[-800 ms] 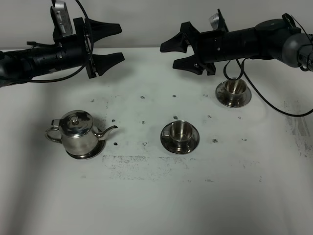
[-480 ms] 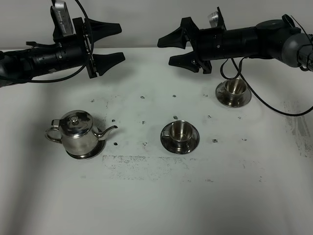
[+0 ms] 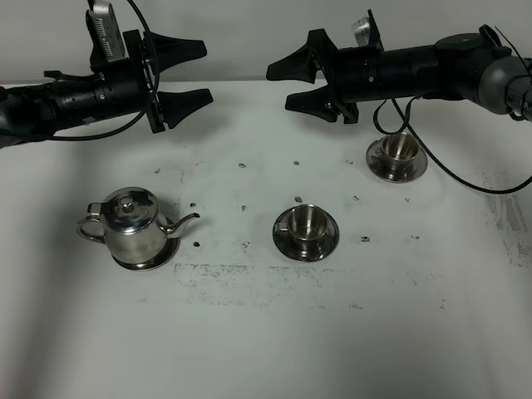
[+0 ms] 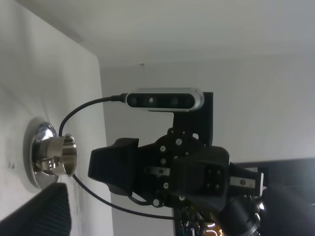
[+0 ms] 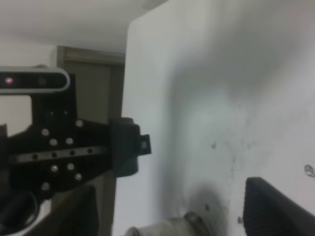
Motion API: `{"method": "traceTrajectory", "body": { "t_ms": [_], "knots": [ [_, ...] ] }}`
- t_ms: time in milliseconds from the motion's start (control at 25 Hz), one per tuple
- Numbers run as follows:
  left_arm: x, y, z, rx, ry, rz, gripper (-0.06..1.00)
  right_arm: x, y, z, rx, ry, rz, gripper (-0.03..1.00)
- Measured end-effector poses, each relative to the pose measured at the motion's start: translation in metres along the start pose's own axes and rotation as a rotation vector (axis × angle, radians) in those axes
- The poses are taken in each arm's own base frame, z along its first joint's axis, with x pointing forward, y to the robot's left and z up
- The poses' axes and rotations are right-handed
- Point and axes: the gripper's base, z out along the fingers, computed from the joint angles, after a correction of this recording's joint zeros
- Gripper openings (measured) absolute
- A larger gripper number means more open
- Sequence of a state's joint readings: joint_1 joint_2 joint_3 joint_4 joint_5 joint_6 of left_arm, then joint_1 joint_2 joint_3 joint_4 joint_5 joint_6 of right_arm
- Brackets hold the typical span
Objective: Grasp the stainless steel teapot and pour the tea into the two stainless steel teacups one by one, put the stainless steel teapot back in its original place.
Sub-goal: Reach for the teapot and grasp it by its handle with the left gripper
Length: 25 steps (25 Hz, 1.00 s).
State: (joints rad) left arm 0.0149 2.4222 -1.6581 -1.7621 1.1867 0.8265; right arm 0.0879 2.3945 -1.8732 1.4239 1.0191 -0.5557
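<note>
- Two hands are in view and neither holds anything. The left hand hangs above the rear of the worktop with its fingers spread wide. The right hand faces it across the middle, open less wide.
- The teapot stands upright on its round tray at the left of the worktop. Its lid is on, its spout points toward the near teacup, and it is well apart from both hands.
- The near teacup sits on its saucer at centre. The far teacup sits on a second saucer further back on the right, under the right arm.
- Cup contents cannot be made out.
- Assessment: the task appears to be at its outset. No grasp is made, and both pours and the return to the tray are outstanding.
- The left hand is nearer the teapot and seems the likelier to take it.
</note>
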Motion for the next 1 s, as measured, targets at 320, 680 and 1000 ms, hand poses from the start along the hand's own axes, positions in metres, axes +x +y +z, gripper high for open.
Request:
{"method": "traceTrajectory", "body": {
  "t_ms": [320, 680, 1000],
  "knots": [
    [-0.003, 0.003, -0.010, -0.022, -0.002, 0.001, 0.68, 0.003, -0.001, -0.003, 0.001, 0.041, -0.051, 0.59],
    [-0.004, -0.017, -0.027, -0.114, 0.065, 0.055, 0.68, -0.013, -0.016, -0.056, 0.037, 0.061, -0.098, 0.59],
    [-0.006, -0.043, -0.049, -0.207, 0.100, 0.123, 0.68, -0.025, 0.012, -0.135, 0.234, 0.044, -0.242, 0.59]
  ]
}}
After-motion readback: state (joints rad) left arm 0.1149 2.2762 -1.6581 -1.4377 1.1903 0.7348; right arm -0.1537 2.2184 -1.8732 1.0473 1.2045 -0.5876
